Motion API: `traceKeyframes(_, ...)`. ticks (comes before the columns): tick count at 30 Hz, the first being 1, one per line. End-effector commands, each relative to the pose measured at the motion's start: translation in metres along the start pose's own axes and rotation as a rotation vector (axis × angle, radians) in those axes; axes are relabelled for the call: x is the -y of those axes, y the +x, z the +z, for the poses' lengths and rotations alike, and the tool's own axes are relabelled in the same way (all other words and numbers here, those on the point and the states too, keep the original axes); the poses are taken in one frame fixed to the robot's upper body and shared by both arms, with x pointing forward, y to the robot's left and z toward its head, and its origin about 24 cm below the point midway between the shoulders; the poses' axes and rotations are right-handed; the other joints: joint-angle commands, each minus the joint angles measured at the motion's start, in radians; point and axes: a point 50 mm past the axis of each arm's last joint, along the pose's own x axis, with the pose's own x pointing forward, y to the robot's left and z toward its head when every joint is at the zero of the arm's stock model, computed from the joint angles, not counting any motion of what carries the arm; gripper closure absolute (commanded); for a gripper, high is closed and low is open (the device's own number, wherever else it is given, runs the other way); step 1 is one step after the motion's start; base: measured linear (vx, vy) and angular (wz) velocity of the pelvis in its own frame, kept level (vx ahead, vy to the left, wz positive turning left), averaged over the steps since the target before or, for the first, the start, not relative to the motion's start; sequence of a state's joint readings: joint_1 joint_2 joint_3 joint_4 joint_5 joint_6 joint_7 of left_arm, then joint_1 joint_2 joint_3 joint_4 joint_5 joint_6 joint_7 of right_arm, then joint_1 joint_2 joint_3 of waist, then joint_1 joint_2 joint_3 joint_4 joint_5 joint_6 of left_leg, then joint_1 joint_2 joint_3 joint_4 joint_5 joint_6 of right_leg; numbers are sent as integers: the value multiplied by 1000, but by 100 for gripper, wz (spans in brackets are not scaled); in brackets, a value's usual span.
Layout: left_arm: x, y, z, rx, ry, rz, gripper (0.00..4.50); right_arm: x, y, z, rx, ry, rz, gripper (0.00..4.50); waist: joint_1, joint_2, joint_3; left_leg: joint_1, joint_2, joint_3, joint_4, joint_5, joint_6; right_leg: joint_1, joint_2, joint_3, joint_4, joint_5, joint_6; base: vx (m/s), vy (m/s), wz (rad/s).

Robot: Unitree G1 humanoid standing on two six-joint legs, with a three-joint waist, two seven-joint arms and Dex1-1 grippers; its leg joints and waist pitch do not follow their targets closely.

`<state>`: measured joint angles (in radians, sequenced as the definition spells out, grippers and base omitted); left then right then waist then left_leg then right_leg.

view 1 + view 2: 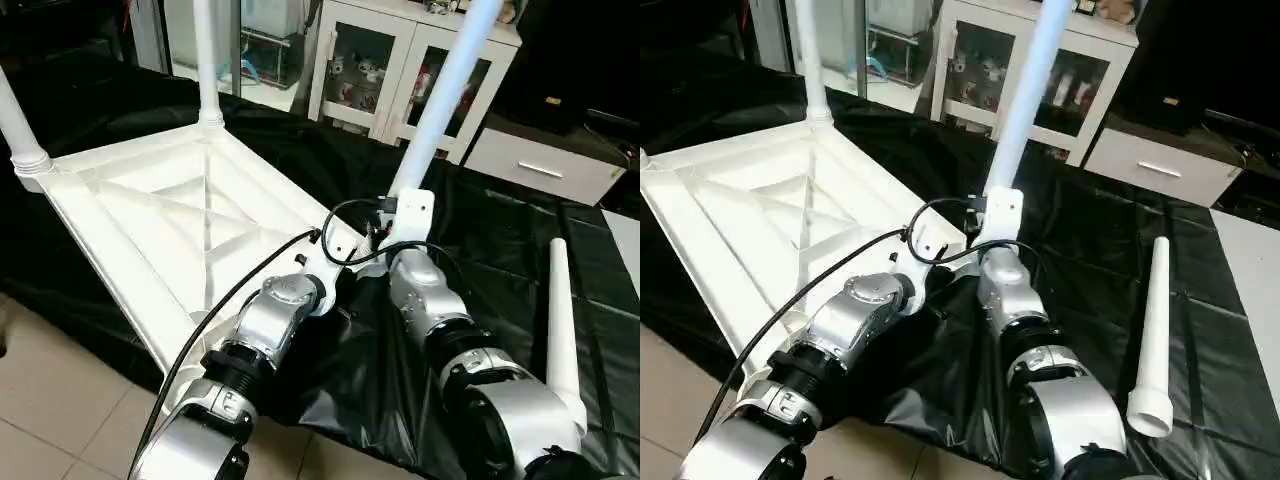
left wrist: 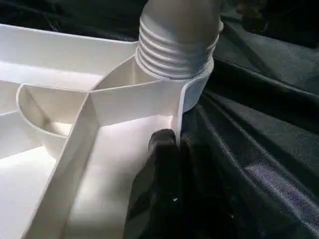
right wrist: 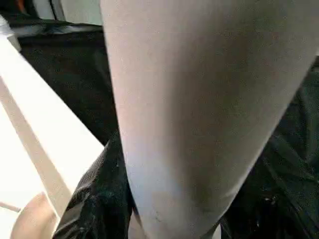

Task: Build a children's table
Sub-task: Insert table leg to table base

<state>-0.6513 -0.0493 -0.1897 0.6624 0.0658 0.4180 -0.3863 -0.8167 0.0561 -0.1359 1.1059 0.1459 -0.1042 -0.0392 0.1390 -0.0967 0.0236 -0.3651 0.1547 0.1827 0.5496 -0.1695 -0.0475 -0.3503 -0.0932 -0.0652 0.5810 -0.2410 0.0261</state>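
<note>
The white tabletop [image 1: 150,220] lies upside down on the black-covered surface, ribs facing up. Two legs stand in its far corners, one at the left [image 1: 18,125] and one at the back [image 1: 205,60]. A third leg [image 1: 440,100] rises from the near right corner, leaning slightly right, with my right gripper [image 1: 400,205] shut around its lower part. In the left wrist view its threaded end [image 2: 174,50] sits in the corner socket with the threads showing. My left gripper [image 2: 172,149] is shut on the tabletop's rim just below that socket. A fourth leg [image 1: 560,320] lies loose on the cover at the right.
A white cabinet with glass doors [image 1: 400,60] and a white drawer unit [image 1: 545,165] stand behind the work surface. Tiled floor [image 1: 60,400] shows at the near left, past the cover's edge. A black cable [image 1: 230,300] runs along my left forearm.
</note>
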Motion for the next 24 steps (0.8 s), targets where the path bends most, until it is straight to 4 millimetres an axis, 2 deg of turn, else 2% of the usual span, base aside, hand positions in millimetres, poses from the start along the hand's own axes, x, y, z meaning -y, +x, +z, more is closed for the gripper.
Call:
traceKeyframes(1,0,0,17,64,23,-8,450,-11,-14,-52,-197,55,99,194,-15,18,-22,27,91,-51,-99,-546,-89,-30,-85,55,-92,-354,-73,0,0,0)
traceKeyframes(2,-1,-2,17,67,35,-25,450,-11,-13,-48,-181,57,123,191,-15,18,-21,25,91,-51,-100,-544,-89,-29,-84,54,-91,-342,-76,0,0,0)
traceKeyframes(3,-2,-5,18,72,59,-60,450,-10,-12,-43,-150,58,172,184,-20,18,-25,18,91,-52,-100,-524,-83,-21,-85,52,-86,-309,-86,0,0,0)
traceKeyframes(4,-2,-7,18,73,71,-86,450,-9,-12,-38,-120,48,197,160,-22,17,-27,13,92,-52,-100,-498,-82,-16,-85,52,-82,-274,-93,0,0,0)
traceKeyframes(5,-2,-9,18,69,78,-104,450,-8,-11,-35,-103,38,222,160,-22,15,-31,11,93,-50,-98,-457,-78,-12,-85,51,-78,-226,-101,0,0,0)
traceKeyframes(6,-2,-13,16,59,99,-151,450,-7,-12,-30,-75,16,282,152,-26,10,-40,3,93,-41,-87,-323,-36,-3,-77,47,-58,-66,-131,0,0,0)
traceKeyframes(7,-3,-14,16,55,104,-163,450,-6,-12,-29,-71,11,296,147,-25,11,-39,3,92,-37,-83,-289,-20,-3,-77,47,-56,-27,-142,0,0,0)
traceKeyframes(8,-3,-18,14,42,122,-200,450,-4,-13,-27,-60,-5,339,147,-24,12,-39,-1,91,-30,-77,-225,10,1,-78,46,-49,41,-166,0,0,0)
traceKeyframes(11,-4,-27,11,20,157,-268,450,3,-15,-24,-49,-33,412,119,-24,12,-39,-2,91,-19,-67,-153,43,4,-78,48,-41,100,-204,0,0,0)
traceKeyframes(12,-6,-37,8,-2,201,-344,450,13,-21,-22,-51,-79,493,113,-17,11,-42,2,91,-15,-59,-117,55,6,-76,47,-34,151,-215,0,0,0)
traceKeyframes(13,-6,-40,7,-6,212,-360,450,15,-22,-21,-52,-93,514,104,-15,9,-42,-1,90,-14,-54,-88,68,10,-73,46,-29,190,-216,0,0,0)
traceKeyframes(14,-8,-51,4,-30,256,-435,450,26,-31,-21,-67,-155,616,104,-15,10,-38,2,87,-9,-50,-65,90,3,-66,46,-26,232,-228,0,0,0)
traceKeyframes(16,-9,-56,3,-35,279,-466,450,31,-35,-21,-79,-179,662,94,-4,11,-39,10,89,-7,-46,-47,101,4,-61,45,-23,246,-245,0,0,0)
traceKeyframes(17,-11,-65,0,-58,304,-520,450,38,-43,-20,-92,-210,736,94,6,17,-37,15,91,-7,-47,-59,95,2,-60,45,-24,227,-247,0,0,0)
traceKeyframes(18,-11,-69,-1,-66,312,-538,450,40,-46,-20,-97,-219,762,94,5,13,-36,12,90,-7,-46,-66,93,4,-59,45,-22,216,-247,0,0,0)
traceKeyframes(20,-15,-80,-6,-86,352,-612,450,48,-56,-18,-123,-263,853,94,9,22,-32,14,93,-11,-54,-110,73,4,-60,44,-28,141,-244,0,0,0)
traceKeyframes(24,-20,-92,-7,-106,384,-669,450,56,-67,-14,-172,-305,946,94,9,24,-27,19,95,-10,-62,-180,20,-1,-60,46,-32,49,-245,0,0,0)
